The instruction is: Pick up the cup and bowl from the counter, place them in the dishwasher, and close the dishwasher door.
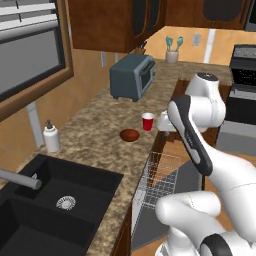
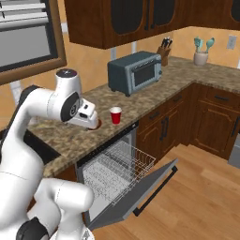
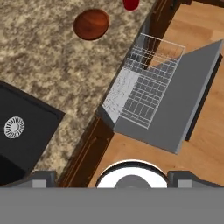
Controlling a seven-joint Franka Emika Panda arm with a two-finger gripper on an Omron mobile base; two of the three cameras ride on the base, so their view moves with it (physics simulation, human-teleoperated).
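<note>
Fingertips [image 3: 43, 178] of your gripper [image 3: 112, 179] sit far apart at the bottom corners of the hand view, jaws wide and holding nothing. You see the bowl [image 3: 91, 24] at upper left of that view on the counter [image 3: 48, 65], with the cup [image 3: 131, 4] cut by the top edge just beside it. Right of centre, the dishwasher [image 3: 146, 87] shows its wire rack pulled out over the lowered dishwasher door [image 3: 188, 100]. A black sink [image 3: 22, 131] lies at left.

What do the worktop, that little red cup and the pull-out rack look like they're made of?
The counter looks like polished granite: speckled brown and tan. The cup seems to be smooth plastic: uniform bright red. The rack looks like thin grey metal wire in an open grid.
</note>
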